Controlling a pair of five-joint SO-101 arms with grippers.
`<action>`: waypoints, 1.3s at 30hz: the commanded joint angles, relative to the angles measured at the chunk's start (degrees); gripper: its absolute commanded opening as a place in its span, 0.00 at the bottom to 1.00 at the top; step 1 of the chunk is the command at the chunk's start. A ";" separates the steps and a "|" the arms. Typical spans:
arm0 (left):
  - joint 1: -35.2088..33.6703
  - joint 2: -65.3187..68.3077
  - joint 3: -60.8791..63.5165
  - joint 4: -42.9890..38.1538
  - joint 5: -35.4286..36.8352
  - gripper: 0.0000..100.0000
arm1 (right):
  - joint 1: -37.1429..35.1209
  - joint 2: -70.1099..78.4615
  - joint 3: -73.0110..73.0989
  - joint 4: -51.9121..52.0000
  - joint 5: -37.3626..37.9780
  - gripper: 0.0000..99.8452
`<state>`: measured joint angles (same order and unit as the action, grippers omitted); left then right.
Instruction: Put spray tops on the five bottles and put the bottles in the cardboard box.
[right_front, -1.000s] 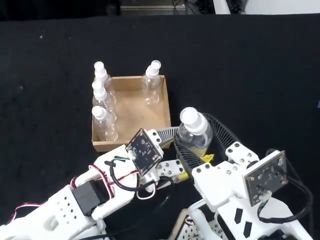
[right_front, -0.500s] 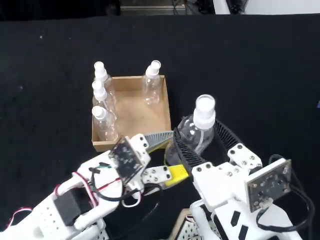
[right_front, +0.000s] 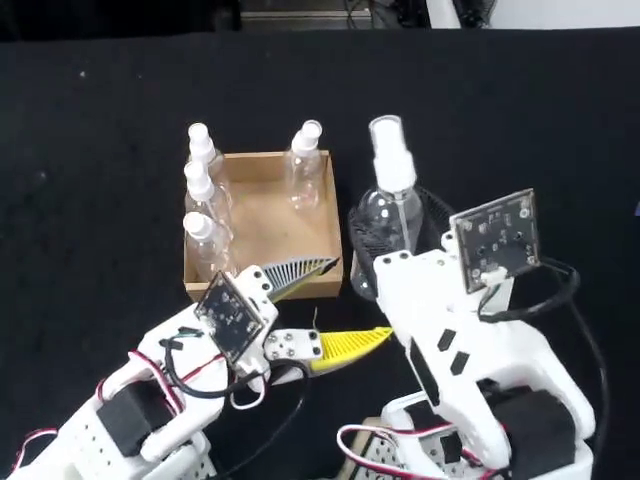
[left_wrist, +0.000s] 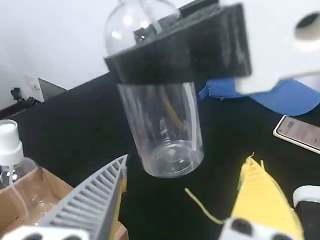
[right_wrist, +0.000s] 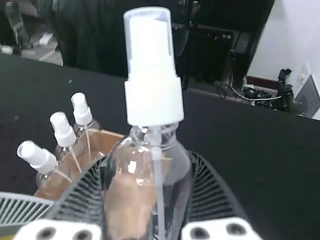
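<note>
On the left side of the black table (right_front: 520, 120) we see the cardboard box (right_front: 262, 225), open at the top. Three bottles (right_front: 207, 200) stand in a row along its left wall, each with a white spray top on. A fourth bottle (right_front: 304, 170), also capped, stands in the far right corner of the box. Just at the box's near right corner we find the left gripper (right_front: 362, 298). Its grey and yellow fingers are spread wide apart with nothing between them, and the grey one lies over the box's near rim. Further right, just beside the box's right wall, the right gripper (right_front: 390, 250) has its black fingers closed around the fifth bottle (right_front: 392, 215). We see this bottle held upright and clear, with its spray top (right_front: 390, 150) fitted and pointing up. From the left wrist view its round base hangs free above the dark table, in front of the spread fingers.
</note>
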<state>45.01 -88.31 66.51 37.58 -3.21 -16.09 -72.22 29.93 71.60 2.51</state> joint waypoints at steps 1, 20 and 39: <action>-2.24 -1.05 -1.71 0.35 -0.09 0.33 | -0.70 1.27 -1.98 -3.34 0.09 0.01; -59.65 -0.44 -22.46 14.51 0.35 0.07 | -1.05 8.48 27.47 -43.69 -3.60 0.01; -74.95 -0.62 28.09 -21.45 0.44 0.03 | -9.05 20.09 53.14 -88.18 -4.66 0.01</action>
<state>-31.38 -88.84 93.49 18.68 -3.21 -24.35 -59.82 87.34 -14.37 -4.00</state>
